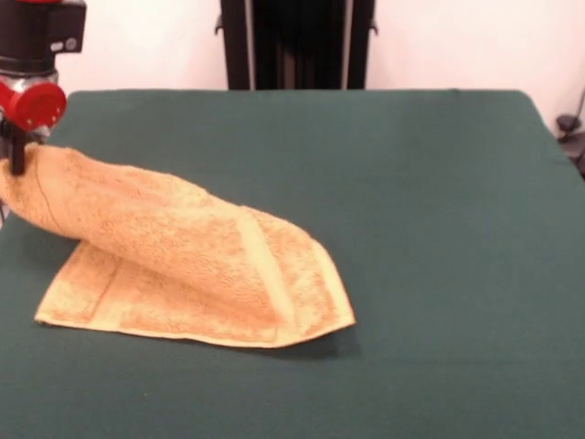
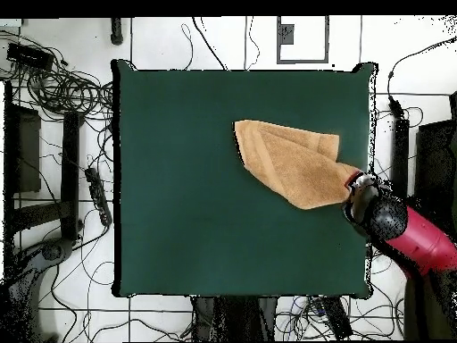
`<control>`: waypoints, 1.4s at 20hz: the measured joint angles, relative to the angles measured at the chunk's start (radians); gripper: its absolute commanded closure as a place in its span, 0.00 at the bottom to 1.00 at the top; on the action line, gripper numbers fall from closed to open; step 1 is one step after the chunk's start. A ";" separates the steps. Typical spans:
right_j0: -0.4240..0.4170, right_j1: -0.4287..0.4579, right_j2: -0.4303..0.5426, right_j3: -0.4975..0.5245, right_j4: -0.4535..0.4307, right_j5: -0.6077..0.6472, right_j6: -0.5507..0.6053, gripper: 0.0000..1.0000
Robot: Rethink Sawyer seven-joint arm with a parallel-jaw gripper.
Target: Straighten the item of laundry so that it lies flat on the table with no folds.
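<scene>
The washcloth (image 1: pixel 192 265) lay toward the nine o'clock side of the table (image 1: pixel 439 229) in the front view, partly resting on the green top and partly lifted. Its lower layer sat flat, with a hemmed edge running toward five o'clock, while an upper layer rose in a slanted ridge toward ten o'clock, where the gripper (image 1: pixel 16 155) held one corner off the surface. The fingers were clamped on that raised corner, the cloth bunching around them. In the overhead view the same cloth (image 2: pixel 290 161) spread from the table's centre toward three o'clock, narrowing to a point just at the gripper (image 2: pixel 357 183) near the table's edge. The step in hand appeared to be the unfolding pull: a doubled-over corner had been picked up and was being drawn outward, away from the rest of the cloth. The fold was not yet undone, since one layer overlay the other. The next move would likely call for carrying the corner back in from the table's edge, toward the far side, until the upper layer cleared the lower, then lowering it and letting go so that it settled flat.
</scene>
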State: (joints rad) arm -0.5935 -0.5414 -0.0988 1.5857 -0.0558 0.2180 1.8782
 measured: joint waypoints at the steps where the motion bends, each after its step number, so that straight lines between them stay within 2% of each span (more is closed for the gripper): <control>1: -0.005 -0.004 0.000 0.010 -0.004 -0.007 0.000 1.00; 13: 0.006 -0.039 -0.001 0.146 -0.025 -0.066 0.000 1.00; 20: 0.068 -0.076 -0.022 0.215 0.001 -0.066 0.000 1.00; 28: 0.166 -0.116 -0.072 0.285 0.080 -0.066 0.013 1.00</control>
State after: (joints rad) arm -0.4276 -0.6573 -0.1712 1.8706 0.0243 0.1520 1.8913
